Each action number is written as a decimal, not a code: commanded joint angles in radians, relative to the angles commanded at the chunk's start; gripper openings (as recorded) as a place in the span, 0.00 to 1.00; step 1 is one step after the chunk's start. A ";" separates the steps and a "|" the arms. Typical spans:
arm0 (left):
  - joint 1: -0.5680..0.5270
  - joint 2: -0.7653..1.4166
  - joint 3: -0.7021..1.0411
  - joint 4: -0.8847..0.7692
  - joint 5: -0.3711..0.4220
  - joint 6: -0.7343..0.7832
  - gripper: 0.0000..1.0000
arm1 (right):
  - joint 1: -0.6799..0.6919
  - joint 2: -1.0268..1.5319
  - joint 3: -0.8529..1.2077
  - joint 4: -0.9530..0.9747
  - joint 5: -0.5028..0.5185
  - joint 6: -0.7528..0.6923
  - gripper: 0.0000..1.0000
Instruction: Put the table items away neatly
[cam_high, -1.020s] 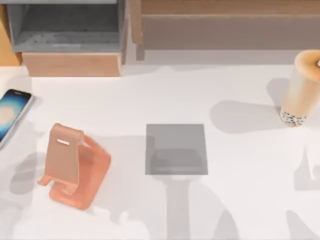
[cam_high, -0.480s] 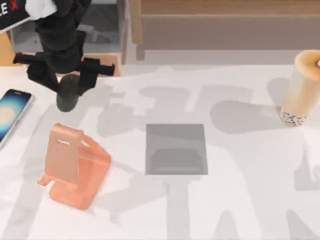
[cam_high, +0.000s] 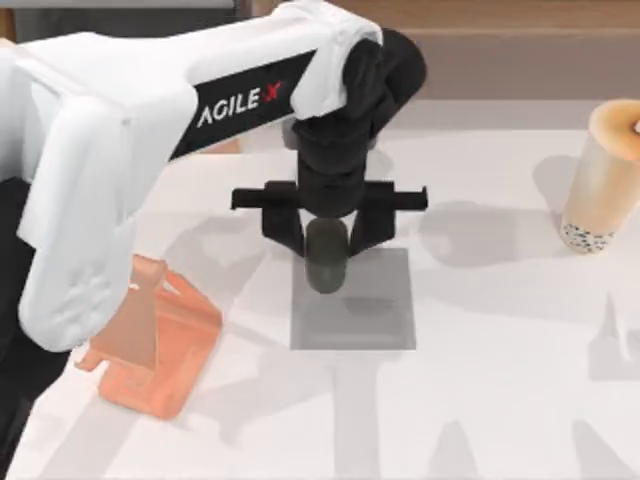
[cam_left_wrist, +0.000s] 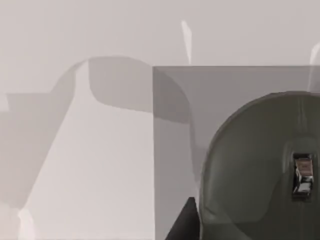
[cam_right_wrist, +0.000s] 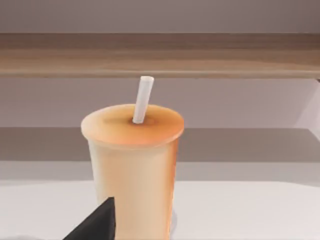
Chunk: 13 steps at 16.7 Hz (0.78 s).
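Note:
My left gripper (cam_high: 325, 240) is shut on the dark olive-grey mouse (cam_high: 326, 264), holding it over the far edge of the flat grey pad (cam_high: 385, 315). The left wrist view shows the mouse (cam_left_wrist: 250, 165) close up above the pad (cam_left_wrist: 172, 150), with one dark fingertip (cam_left_wrist: 184, 225) beside it. The tan cup (cam_high: 603, 185) with a speckled base stands upright at the right edge. In the right wrist view the cup (cam_right_wrist: 132, 170) with its white straw is straight ahead, beside a dark fingertip (cam_right_wrist: 95, 222) of my right gripper. The smartphone is hidden under my left arm.
The salmon-pink phone stand (cam_high: 165, 350) sits at the front left, partly under my left arm. A wooden shelf unit (cam_high: 480, 40) runs along the back edge and also appears as the shelf (cam_right_wrist: 160, 55) behind the cup.
My left arm has swung from the back left to the table's centre, carrying the mouse to above the grey pad. Its body now covers the smartphone.

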<state>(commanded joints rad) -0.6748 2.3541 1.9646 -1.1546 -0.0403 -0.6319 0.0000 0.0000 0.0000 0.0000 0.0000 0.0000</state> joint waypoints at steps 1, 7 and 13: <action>-0.027 0.010 0.008 -0.005 0.010 -0.032 0.00 | 0.000 0.000 0.000 0.000 0.000 0.000 1.00; -0.059 0.027 0.021 -0.014 0.022 -0.068 0.00 | 0.000 0.000 0.000 0.000 0.000 0.000 1.00; -0.058 0.034 -0.006 0.020 0.022 -0.067 0.00 | 0.000 0.000 0.000 0.000 0.000 0.000 1.00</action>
<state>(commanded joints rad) -0.7329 2.3883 1.9585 -1.1347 -0.0185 -0.6990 0.0000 0.0000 0.0000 0.0000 0.0000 0.0000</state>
